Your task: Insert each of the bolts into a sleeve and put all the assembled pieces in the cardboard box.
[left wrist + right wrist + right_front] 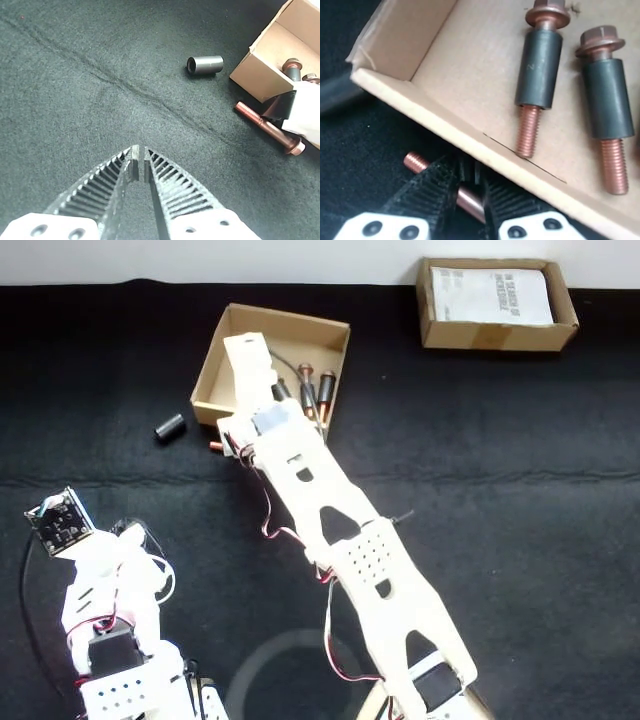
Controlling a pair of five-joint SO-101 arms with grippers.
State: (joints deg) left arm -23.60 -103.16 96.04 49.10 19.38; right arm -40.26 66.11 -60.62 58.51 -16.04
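Assembled pieces [540, 65] in cardboard box [290, 340]; loose sleeve [170, 427] and bare bolt [267, 127] just outside.

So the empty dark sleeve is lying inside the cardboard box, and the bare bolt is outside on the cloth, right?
Not quite: the left wrist view shows the empty dark sleeve lying outside the cardboard box, on the cloth. The bare bolt is outside on the cloth, as you said.
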